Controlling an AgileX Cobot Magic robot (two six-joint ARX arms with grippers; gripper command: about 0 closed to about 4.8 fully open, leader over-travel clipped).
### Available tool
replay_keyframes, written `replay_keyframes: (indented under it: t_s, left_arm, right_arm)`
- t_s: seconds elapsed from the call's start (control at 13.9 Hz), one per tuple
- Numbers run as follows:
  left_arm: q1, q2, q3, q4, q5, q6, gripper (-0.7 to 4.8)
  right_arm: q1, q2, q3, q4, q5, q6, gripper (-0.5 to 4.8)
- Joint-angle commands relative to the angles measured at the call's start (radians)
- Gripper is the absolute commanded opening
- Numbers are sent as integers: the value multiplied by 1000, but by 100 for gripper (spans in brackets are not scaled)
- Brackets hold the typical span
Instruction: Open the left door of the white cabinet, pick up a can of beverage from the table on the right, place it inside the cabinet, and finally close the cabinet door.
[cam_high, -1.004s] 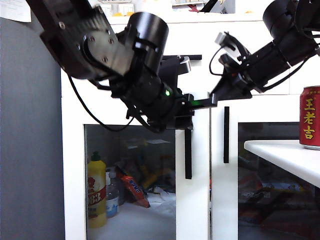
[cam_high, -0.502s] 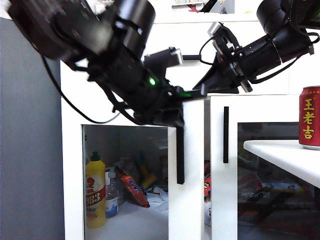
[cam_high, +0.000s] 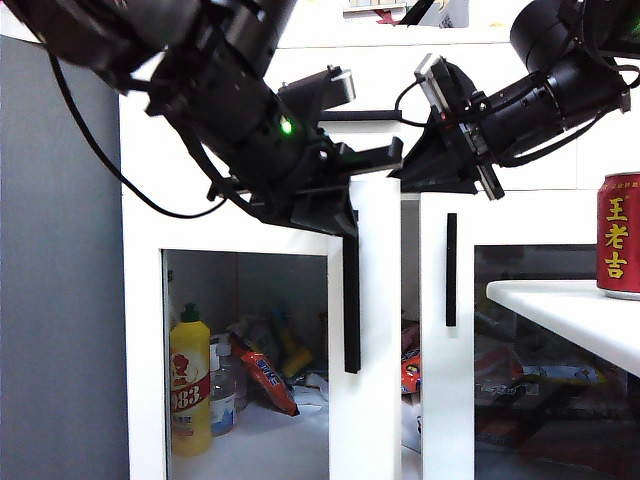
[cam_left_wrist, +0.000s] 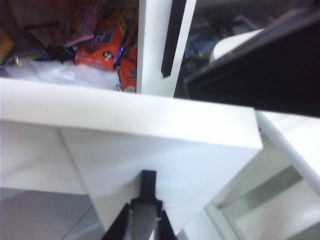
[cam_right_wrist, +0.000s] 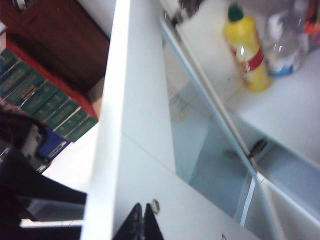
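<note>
At the far left inside the white cabinet (cam_high: 250, 215) stands a yellow bottle (cam_high: 190, 380) with a green cap and a red-and-white label reading "983"; beside it sit a clear bottle (cam_high: 223, 398) and a red snack packet (cam_high: 266, 378) whose print is too small to read. The left door (cam_high: 365, 330), white-framed with a vertical black bar handle (cam_high: 351, 300) along its right edge, stands ajar, a dark gap showing between it and the matching right door (cam_high: 447, 340). The left tool (cam_high: 345, 215) is clenched on the top of that handle at the door's upper corner; its wrist view shows the black bar caught between the closed fingers. The right tool (cam_high: 410, 172), jaws shut on nothing, reaches to the door's top edge just beside the left one. At the far right, on the white worktop (cam_high: 560, 310), stands the can of beverage (cam_high: 619, 248): red, silver-rimmed, upright, with yellow Chinese characters reading 王老吉, well apart from both tools.
</note>
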Motion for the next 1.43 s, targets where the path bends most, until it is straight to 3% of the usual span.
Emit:
replay_keyframes:
  t_s: [0.07, 0.36, 0.72, 1.08, 1.43]
  left_arm:
    - [5, -78, 16, 119, -38, -4, -5]
    - [5, -166, -17, 114, -38, -4, -5]
    - [20, -365, -23, 60, -34, -4, -5]
    - [26, -623, -22, 70, -29, -4, -5]
    - [24, -652, -22, 54, -31, -4, -5]
  right_arm:
    - [2, -5, 2, -1, -10, -2, -5]
    - [2, 3, -1, -138, -52, -73, -5]
    - [32, 6, 0, -180, -114, -83, -5]
    - [213, 7, 0, -86, -37, -65, -5]
    - [386, 7, 0, -12, 39, 8, -5]
